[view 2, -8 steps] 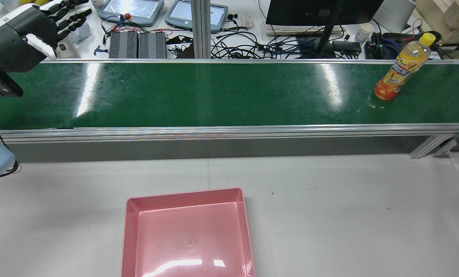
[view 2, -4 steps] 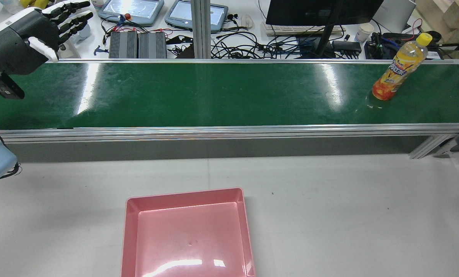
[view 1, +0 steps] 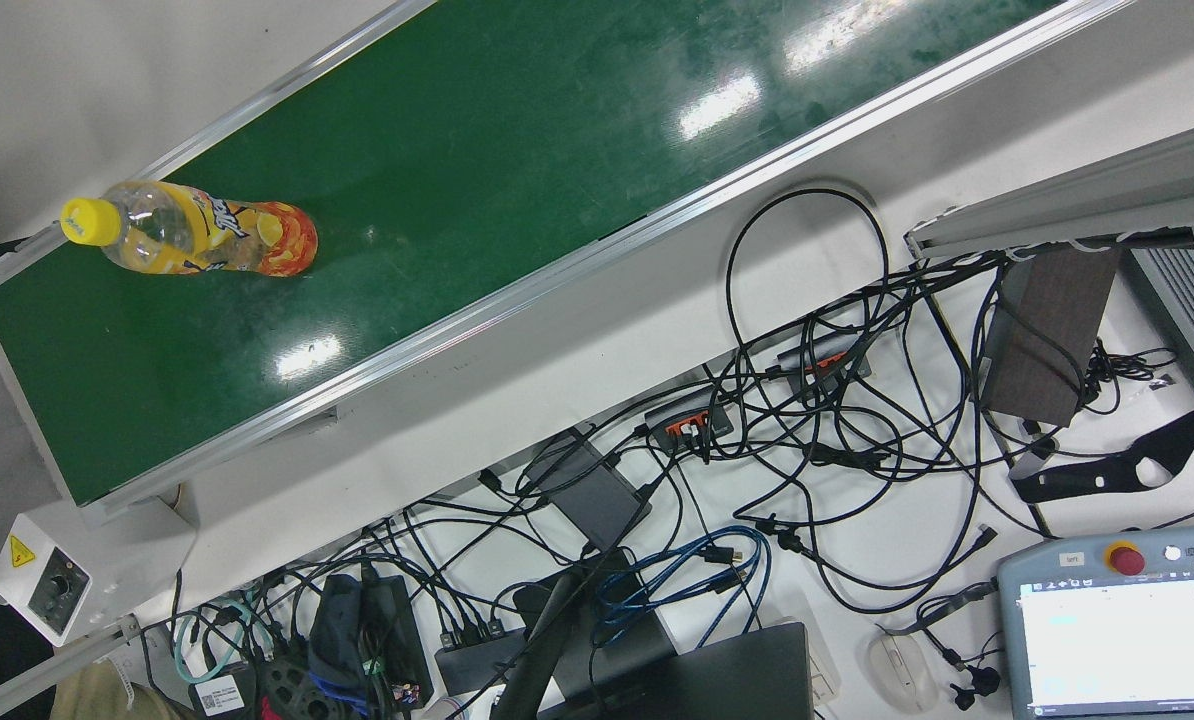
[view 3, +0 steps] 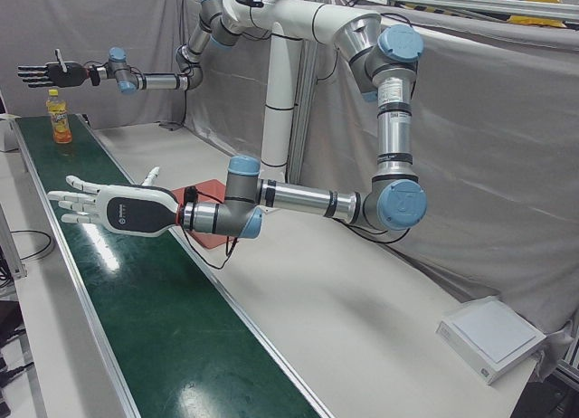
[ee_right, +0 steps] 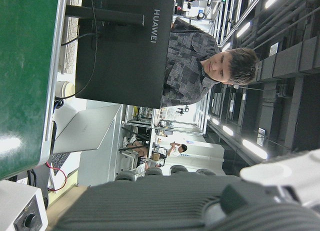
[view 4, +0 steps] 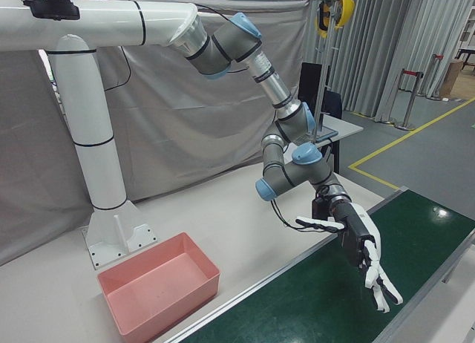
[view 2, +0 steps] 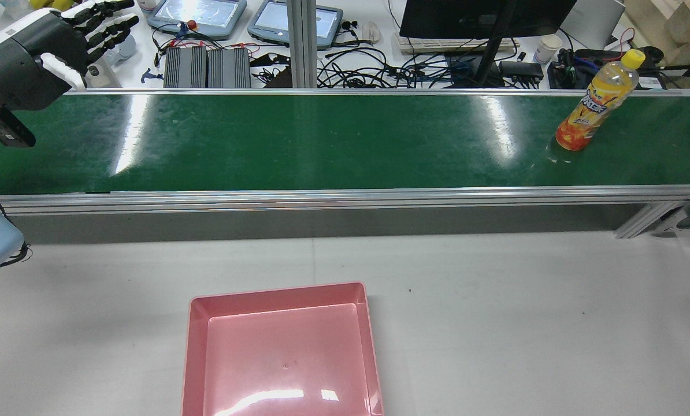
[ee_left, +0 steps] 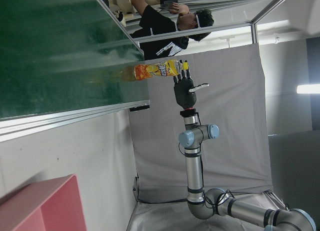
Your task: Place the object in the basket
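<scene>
Both hands wait with fingers apart, holding nothing; the juice bottle [view 2: 593, 107] at two o'clock probably needs grasping before the pink basket [view 2: 281, 352].

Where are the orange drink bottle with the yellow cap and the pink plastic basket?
orange drink bottle with yellow cap [view 2: 591, 112], rear view, on its label mid-body.
pink plastic basket [view 2: 277, 293], rear view, on its far rim.

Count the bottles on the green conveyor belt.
1. The orange drink bottle stands upright near the right end of the green belt in the rear view, far from the left hand. No others visible.
</scene>
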`<state>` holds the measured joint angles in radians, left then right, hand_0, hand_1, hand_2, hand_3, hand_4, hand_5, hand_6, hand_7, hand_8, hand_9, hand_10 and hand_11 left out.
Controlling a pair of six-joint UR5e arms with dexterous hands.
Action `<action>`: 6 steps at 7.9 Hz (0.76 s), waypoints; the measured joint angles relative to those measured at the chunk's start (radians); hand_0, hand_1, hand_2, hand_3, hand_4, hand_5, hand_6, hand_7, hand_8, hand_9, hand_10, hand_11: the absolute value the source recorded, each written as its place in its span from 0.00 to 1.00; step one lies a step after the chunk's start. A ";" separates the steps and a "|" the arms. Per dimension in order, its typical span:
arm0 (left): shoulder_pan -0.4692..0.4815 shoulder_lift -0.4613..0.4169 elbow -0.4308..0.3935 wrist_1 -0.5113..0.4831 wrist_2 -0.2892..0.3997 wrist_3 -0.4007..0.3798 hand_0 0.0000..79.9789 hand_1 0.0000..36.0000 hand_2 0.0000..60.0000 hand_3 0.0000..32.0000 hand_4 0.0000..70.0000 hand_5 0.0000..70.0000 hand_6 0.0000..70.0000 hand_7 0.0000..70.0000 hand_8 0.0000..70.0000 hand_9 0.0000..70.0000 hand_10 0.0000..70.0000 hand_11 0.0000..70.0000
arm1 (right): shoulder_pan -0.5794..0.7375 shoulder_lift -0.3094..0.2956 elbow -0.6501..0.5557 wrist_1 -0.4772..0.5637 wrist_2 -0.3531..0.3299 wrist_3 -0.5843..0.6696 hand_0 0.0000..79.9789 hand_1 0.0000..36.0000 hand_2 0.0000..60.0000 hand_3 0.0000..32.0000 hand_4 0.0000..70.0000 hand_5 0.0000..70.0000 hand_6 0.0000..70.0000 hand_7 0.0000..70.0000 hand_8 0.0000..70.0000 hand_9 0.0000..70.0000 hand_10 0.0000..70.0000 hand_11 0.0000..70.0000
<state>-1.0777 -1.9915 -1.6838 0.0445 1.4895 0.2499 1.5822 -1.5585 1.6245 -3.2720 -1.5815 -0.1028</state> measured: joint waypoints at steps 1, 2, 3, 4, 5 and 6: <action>-0.003 -0.001 -0.006 0.001 0.000 -0.003 0.75 0.06 0.00 0.01 0.19 0.26 0.01 0.02 0.12 0.15 0.03 0.06 | 0.000 0.000 0.000 0.000 0.000 0.000 0.00 0.00 0.00 0.00 0.00 0.00 0.00 0.00 0.00 0.00 0.00 0.00; -0.004 0.000 -0.010 0.002 0.000 -0.006 0.75 0.07 0.00 0.00 0.19 0.26 0.01 0.02 0.11 0.14 0.03 0.06 | 0.000 0.000 0.000 0.000 0.000 0.000 0.00 0.00 0.00 0.00 0.00 0.00 0.00 0.00 0.00 0.00 0.00 0.00; -0.001 0.000 -0.007 0.002 0.000 -0.006 0.75 0.07 0.00 0.00 0.19 0.26 0.01 0.03 0.11 0.14 0.03 0.06 | 0.000 0.000 0.000 0.000 0.000 0.000 0.00 0.00 0.00 0.00 0.00 0.00 0.00 0.00 0.00 0.00 0.00 0.00; -0.002 0.000 -0.005 0.001 0.000 -0.006 0.75 0.07 0.00 0.00 0.19 0.26 0.01 0.03 0.11 0.15 0.03 0.06 | 0.000 0.000 0.000 0.000 0.000 0.000 0.00 0.00 0.00 0.00 0.00 0.00 0.00 0.00 0.00 0.00 0.00 0.00; -0.001 0.000 -0.004 0.001 0.000 -0.006 0.75 0.07 0.00 0.00 0.19 0.27 0.01 0.02 0.11 0.15 0.03 0.06 | 0.000 0.000 0.001 0.000 0.000 0.000 0.00 0.00 0.00 0.00 0.00 0.00 0.00 0.00 0.00 0.00 0.00 0.00; 0.002 0.000 -0.003 0.001 0.000 -0.006 0.75 0.07 0.00 0.00 0.19 0.27 0.01 0.02 0.11 0.14 0.03 0.06 | 0.000 0.000 0.002 0.000 0.000 0.001 0.00 0.00 0.00 0.00 0.00 0.00 0.00 0.00 0.00 0.00 0.00 0.00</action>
<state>-1.0759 -1.9912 -1.6867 0.0452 1.4895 0.2437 1.5822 -1.5581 1.6269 -3.2720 -1.5815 -0.1022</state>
